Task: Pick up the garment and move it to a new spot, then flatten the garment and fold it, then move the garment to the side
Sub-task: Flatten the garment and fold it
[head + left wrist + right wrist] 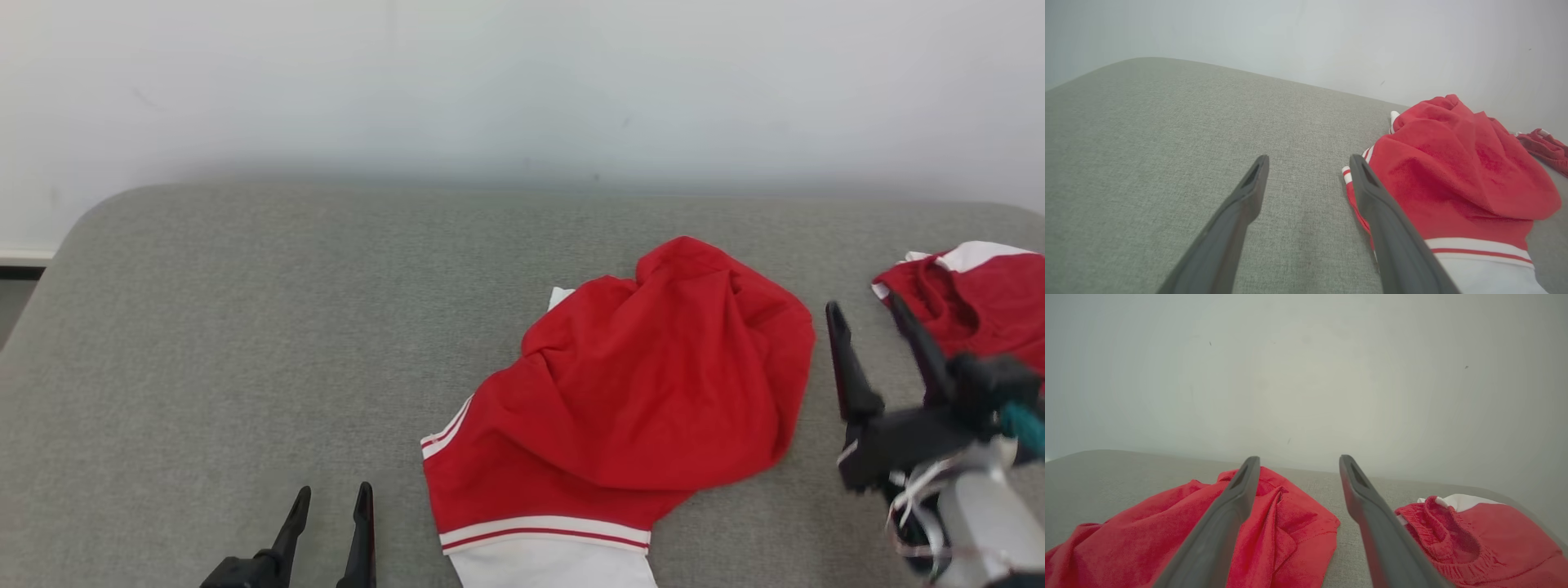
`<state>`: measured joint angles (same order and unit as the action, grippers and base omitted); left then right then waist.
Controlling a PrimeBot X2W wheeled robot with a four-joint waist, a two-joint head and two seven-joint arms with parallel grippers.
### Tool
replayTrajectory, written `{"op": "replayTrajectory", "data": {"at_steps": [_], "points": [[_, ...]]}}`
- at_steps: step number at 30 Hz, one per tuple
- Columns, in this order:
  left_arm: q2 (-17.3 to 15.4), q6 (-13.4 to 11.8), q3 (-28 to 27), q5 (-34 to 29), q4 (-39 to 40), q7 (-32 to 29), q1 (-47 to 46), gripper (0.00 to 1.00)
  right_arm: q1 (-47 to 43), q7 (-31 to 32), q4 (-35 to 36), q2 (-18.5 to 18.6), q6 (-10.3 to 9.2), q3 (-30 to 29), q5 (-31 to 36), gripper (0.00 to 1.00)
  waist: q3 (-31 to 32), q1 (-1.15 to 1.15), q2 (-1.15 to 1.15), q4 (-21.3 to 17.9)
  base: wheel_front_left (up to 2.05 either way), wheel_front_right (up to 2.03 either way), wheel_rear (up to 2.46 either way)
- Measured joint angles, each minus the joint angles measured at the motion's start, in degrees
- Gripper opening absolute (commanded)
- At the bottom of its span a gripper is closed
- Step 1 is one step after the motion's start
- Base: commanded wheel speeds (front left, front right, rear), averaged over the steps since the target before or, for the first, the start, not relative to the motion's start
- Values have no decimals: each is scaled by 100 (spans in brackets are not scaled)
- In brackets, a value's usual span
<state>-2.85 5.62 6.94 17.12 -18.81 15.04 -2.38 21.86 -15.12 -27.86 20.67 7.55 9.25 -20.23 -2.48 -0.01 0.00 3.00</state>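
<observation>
A crumpled red garment [645,384] with white and red striped trim lies right of centre on the grey cushioned surface [245,327]; it also shows as a red heap [1453,171] and a red spread [1180,531] in the wrist views. My left gripper [331,502] is open near the bottom edge, left of the garment's striped corner, nothing between its fingers [1249,192]. My right gripper [869,310] is open and raised just right of the garment, empty, its fingers [1237,498] pointing toward the wall.
A second red and white garment [971,302] lies at the right edge, close to my right gripper, also seen as a red piece with elastic band [1474,535]. A pale wall [522,82] stands behind the surface. The surface's left half is bare fabric.
</observation>
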Motion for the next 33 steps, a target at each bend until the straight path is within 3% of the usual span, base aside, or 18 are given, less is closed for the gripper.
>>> {"op": "replayTrajectory", "data": {"at_steps": [7,13,33], "points": [[0,42,4,-49,-125,0,-180,100,-1383,-1,1262,-837,0,-847,533,100,-3,0,0,-254,0,0,0],[1,89,-33,-159,-511,0,-525,100,-1998,0,1534,-1359,0,-1092,681,100,-66,0,0,-435,0,0,0],[-164,153,94,-205,-3071,-76,-1923,100,-1960,0,1356,-1616,0,-1066,859,100,-445,1,0,-1172,0,0,0]]}}
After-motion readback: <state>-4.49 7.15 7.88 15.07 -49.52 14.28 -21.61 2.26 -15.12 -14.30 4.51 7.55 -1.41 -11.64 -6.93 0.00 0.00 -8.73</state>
